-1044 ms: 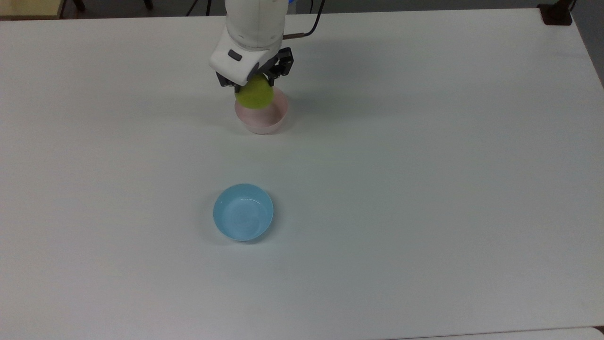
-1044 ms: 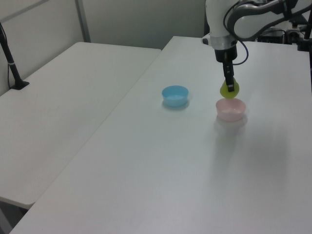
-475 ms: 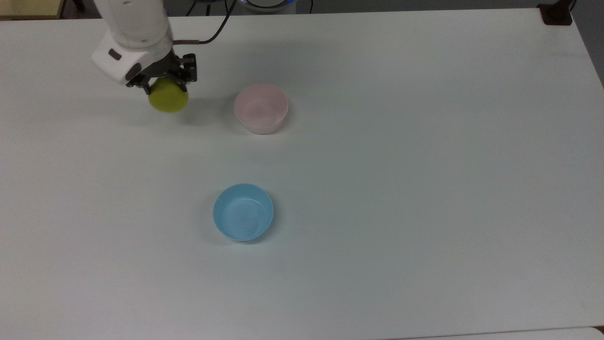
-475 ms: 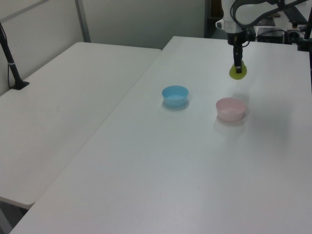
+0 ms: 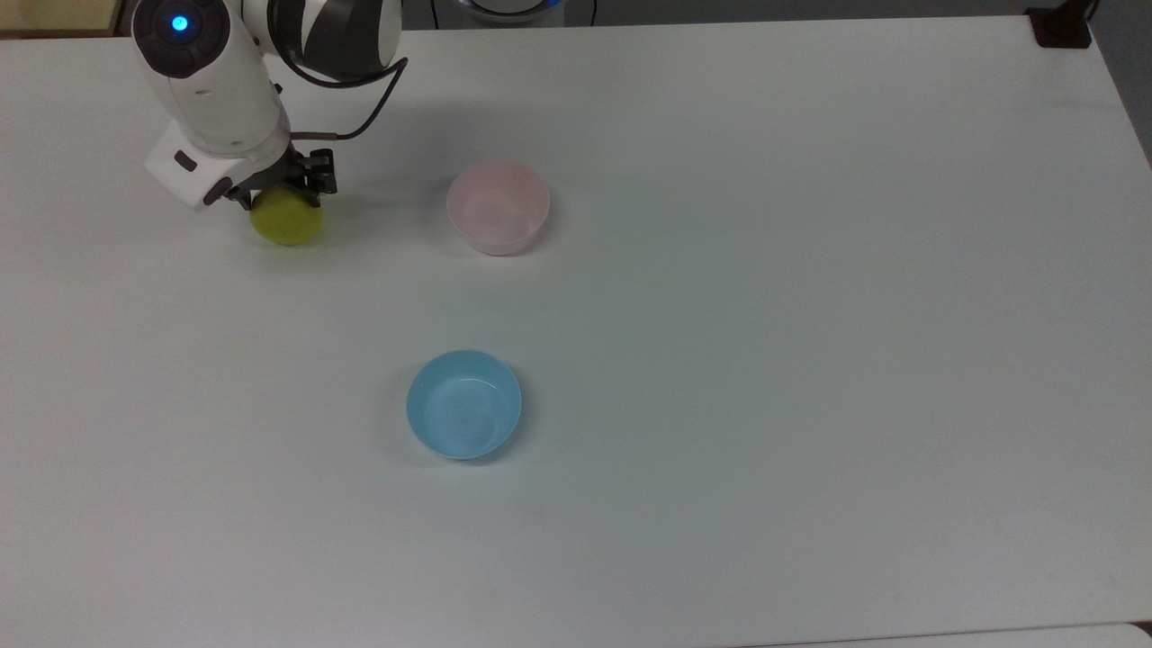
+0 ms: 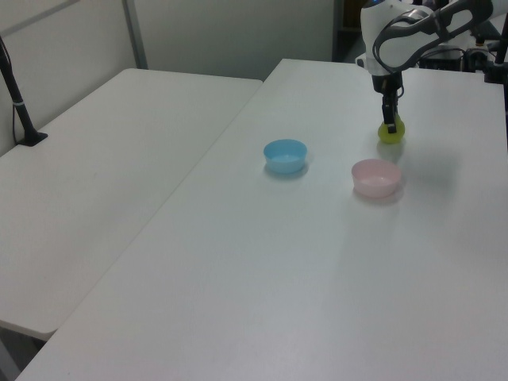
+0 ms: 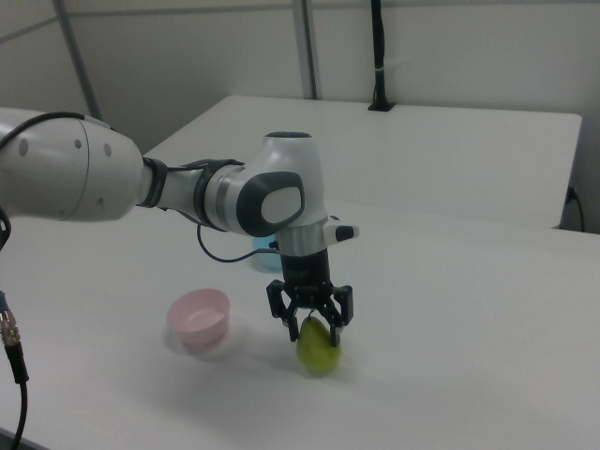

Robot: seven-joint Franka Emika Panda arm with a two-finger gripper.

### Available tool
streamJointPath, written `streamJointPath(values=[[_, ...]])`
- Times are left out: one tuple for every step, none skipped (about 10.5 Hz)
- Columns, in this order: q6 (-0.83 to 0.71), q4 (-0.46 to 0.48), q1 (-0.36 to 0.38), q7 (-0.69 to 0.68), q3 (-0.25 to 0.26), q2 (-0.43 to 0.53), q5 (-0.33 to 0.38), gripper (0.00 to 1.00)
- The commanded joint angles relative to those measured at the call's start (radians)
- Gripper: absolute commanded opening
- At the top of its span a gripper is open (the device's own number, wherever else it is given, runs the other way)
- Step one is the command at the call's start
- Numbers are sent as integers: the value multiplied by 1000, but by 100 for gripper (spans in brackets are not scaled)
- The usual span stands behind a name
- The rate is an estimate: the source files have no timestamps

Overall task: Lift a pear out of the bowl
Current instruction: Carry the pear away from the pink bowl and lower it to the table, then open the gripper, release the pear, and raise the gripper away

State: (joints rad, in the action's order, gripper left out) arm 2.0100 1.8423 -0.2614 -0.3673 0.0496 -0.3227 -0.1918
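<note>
- The gripper is in the upper left of the top view, with its fingers on either side of the pear's upper half and starting to open. The round body is below.
- In the right view the pear sits low in the frame under the gripper. It is at the table or just above it; I cannot tell whether it touches, though a shadow lies close beneath.
- The pink bowl stands upright in the upper middle of the top view, holding nothing and well apart from the pear. The fruit is out of it, so the picking part of the task looks done.
- In the left view the pear is in the upper right, beyond the pink bowl.
- The blue bowl sits lower in the top view, near the middle. It plays no part and is out of the arm's way.
- The arm reaches in from the right view's left and turns straight down at the wrist, which suits a grasp from above.
</note>
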Motion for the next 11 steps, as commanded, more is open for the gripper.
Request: streamJointPath(values=[[-3, -5, 2, -2, 1, 51, -17, 100], [-28, -5, 14, 2, 1, 89, -15, 100], [-58, -8, 36, 7, -1, 121, -12, 100], [-109, -46, 71, 46, -2, 146, -5, 100], [-175, -104, 117, 91, -8, 146, -1, 100], [-227, -142, 170, 156, -10, 152, -1, 100], [-244, -152, 215, 244, -11, 184, -1, 100], [-258, -150, 252, 333, -11, 220, -1, 100], [-263, -149, 299, 416, -11, 249, 2, 100], [-263, -149, 339, 504, -8, 273, 23, 100], [-275, -146, 347, 528, -5, 306, 67, 100]])
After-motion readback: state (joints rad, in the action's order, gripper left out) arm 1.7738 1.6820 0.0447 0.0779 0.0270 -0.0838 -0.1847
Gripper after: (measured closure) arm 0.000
